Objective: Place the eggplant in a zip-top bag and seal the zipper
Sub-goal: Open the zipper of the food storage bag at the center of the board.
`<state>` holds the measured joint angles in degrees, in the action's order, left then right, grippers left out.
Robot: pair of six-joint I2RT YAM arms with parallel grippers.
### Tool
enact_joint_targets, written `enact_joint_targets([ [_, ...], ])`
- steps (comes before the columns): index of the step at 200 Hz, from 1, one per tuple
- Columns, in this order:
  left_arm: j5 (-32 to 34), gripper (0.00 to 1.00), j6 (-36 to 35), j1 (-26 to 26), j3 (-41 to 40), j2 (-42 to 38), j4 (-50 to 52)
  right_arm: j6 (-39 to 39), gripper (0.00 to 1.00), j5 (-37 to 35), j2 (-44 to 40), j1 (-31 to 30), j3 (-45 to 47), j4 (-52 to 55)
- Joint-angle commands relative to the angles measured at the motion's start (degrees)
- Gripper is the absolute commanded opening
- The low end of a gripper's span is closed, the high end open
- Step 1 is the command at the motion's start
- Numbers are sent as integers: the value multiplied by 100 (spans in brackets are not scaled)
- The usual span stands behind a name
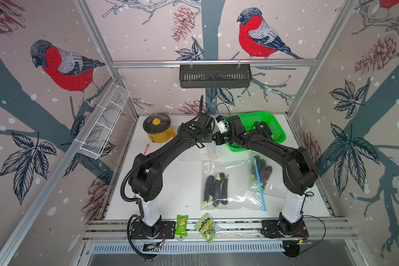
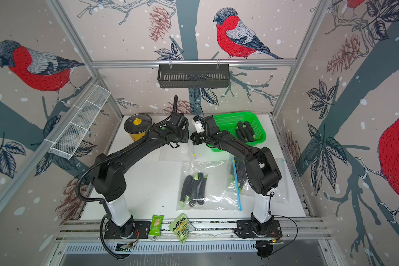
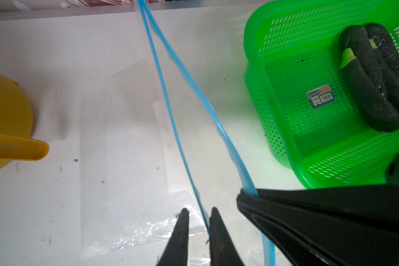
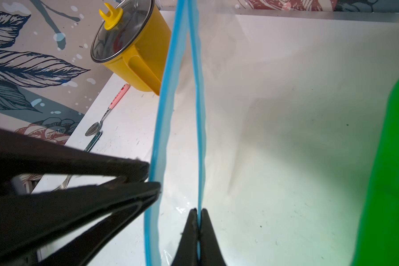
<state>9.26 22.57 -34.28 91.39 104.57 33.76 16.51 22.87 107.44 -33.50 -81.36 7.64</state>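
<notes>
Blue zipper strip (image 4: pixel 200 138) pinched in right gripper (image 4: pixel 198 210); left gripper (image 3: pixel 198 210) narrowly parted around other strip (image 3: pixel 179 138); arms converge forward.

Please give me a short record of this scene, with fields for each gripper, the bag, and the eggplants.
zip-top bag: empty, blue zipper lips apart
left gripper: slightly open around one lip
right gripper: shut on the other lip
eggplants: several loose in the green basket
filled bags: two on the table, eggplants inside
step: no eggplant in the open bag yet
</notes>
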Motion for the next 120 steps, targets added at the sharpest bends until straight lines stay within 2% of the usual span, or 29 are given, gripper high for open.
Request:
enact_joint_targets([
  [1,103,23,131,5,-116,-108,79,61,6,-20,-201,-69,91,74],
  [27,80,26,182,7,-281,-173,-21,103,5,-71,-397,-164,127,158],
  [97,99,27,264,2,-363,-379,-54,205,5,-281,-724,-203,362,182],
  [113,122,25,317,5,-435,-486,-104,174,5,-320,-781,-201,342,223],
  [120,156,20,346,6,-454,-525,-110,168,5,-341,-808,-194,333,234],
])
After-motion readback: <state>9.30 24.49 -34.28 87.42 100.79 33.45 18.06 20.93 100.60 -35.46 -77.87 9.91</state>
